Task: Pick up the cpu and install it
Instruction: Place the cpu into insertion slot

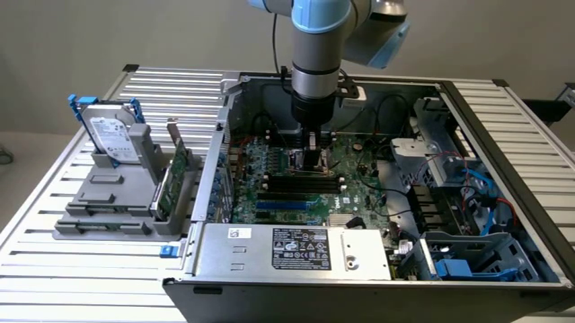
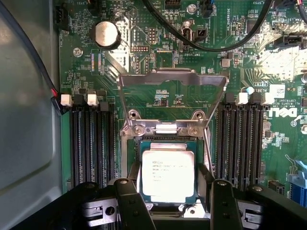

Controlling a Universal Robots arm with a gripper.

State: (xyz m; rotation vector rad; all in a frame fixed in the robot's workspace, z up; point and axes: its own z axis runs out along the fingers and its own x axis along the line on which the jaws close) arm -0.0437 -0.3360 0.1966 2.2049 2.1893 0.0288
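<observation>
Exterior view: the gripper (image 1: 311,156) hangs low inside the open case (image 1: 209,182), well clear of its walls. Wrist view: the cpu (image 2: 168,175) lies flat in the socket (image 2: 144,129) with the load plate (image 2: 172,79) raised. The jaws stand wide astride its edges, gripping nothing, and memory slots (image 2: 91,143) flank the socket.

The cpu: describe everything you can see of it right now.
The cpu is a flat square chip, silvery metal lid with small dark print, on a green base. It lies level in the motherboard socket, whose metal load plate stands swung open. The gripper hangs directly over it; contact cannot be told.
</observation>
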